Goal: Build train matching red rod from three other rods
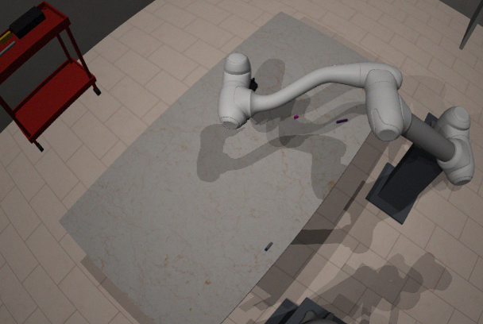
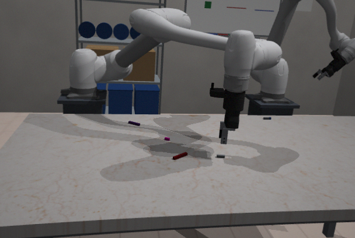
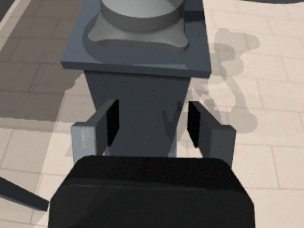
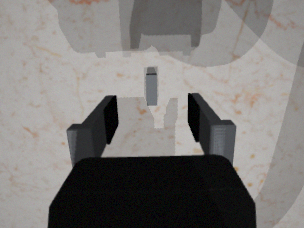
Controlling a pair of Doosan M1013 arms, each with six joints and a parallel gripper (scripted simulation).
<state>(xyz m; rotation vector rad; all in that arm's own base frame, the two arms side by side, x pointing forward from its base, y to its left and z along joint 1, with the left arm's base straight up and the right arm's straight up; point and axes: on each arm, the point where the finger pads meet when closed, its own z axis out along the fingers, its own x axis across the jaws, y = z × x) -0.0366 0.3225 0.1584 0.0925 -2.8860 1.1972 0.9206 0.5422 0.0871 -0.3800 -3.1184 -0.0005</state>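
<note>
A grey rod (image 2: 220, 156) (image 4: 151, 90) lies flat on the table, ahead of and between the fingers in the right wrist view. My right gripper (image 2: 223, 139) (image 4: 152, 108) is open and empty above the table near it. The red rod (image 2: 180, 156) lies left of that grey rod in the exterior view; the arm hides it in the top view. A second grey rod (image 1: 270, 244) (image 2: 265, 118) and a blue rod (image 1: 266, 248) (image 2: 270, 118) lie in line, their ends touching or almost touching. My left gripper (image 2: 317, 77) (image 3: 153, 114) is open and empty, off the table.
A magenta rod (image 1: 295, 117) (image 2: 167, 139) and a purple rod (image 1: 341, 121) (image 2: 134, 123) lie apart on the table (image 1: 159, 184) (image 2: 87, 199). The right arm reaches over the table and casts broad shadows. The left wrist view shows a robot pedestal (image 3: 140, 90) and the floor.
</note>
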